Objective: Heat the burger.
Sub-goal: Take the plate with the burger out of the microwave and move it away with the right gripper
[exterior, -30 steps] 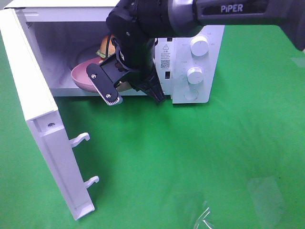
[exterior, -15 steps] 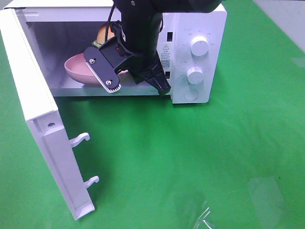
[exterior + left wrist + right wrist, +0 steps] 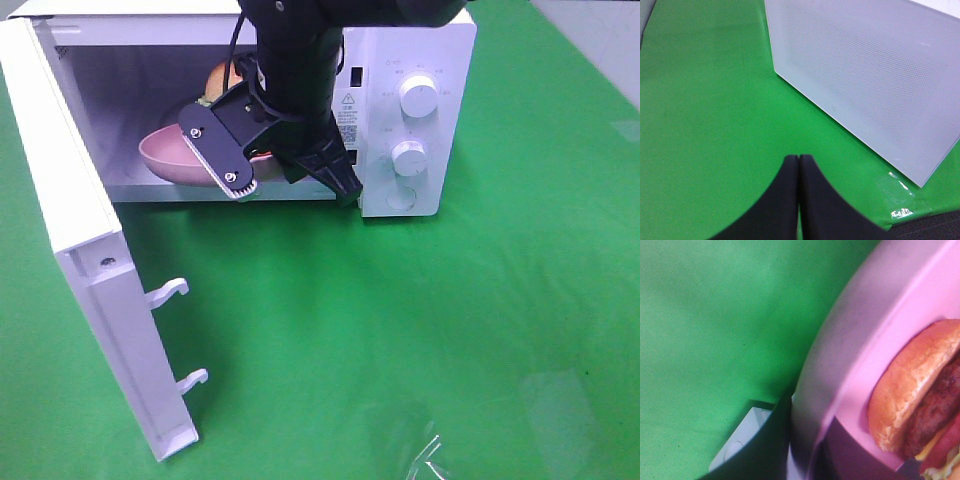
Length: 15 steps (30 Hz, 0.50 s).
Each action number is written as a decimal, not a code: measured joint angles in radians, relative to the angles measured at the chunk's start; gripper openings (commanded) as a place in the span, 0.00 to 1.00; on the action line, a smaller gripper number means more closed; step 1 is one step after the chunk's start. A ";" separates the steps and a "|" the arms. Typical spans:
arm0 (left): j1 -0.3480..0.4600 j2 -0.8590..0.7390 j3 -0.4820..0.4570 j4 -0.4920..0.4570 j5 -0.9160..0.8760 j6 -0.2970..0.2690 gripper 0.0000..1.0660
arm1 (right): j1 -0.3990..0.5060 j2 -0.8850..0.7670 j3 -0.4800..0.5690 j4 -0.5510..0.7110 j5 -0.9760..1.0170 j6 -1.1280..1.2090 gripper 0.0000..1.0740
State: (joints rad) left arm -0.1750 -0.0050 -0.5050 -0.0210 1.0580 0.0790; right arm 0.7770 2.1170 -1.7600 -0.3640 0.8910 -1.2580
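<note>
Right end effector [image 3: 290, 175] gripping pink plate [image 3: 170, 155] with burger [image 3: 222, 80], microwave [image 3: 400, 60] door [image 3: 70, 200] open

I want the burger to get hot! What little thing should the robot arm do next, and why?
Probably lower the pink plate onto the microwave floor, then let go. The right gripper is clamped on the plate's rim, and the plate with the burger sits tilted inside the open oven, seemingly not lying flat yet. The door is wide open.
</note>
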 measured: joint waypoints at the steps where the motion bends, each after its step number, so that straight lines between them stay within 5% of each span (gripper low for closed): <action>1: 0.000 0.000 0.000 0.000 0.000 0.000 0.00 | 0.000 -0.002 0.000 0.002 0.002 0.000 0.00; 9: 0.000 0.000 0.000 0.000 0.000 0.000 0.00 | 0.004 -0.059 0.108 -0.006 -0.049 0.000 0.00; 15: 0.000 0.000 0.000 0.000 0.000 0.000 0.00 | 0.009 -0.149 0.316 -0.041 -0.149 0.034 0.00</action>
State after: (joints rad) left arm -0.1750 -0.0050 -0.5050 -0.0210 1.0580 0.0790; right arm 0.7860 1.9680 -1.4440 -0.4050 0.7420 -1.2240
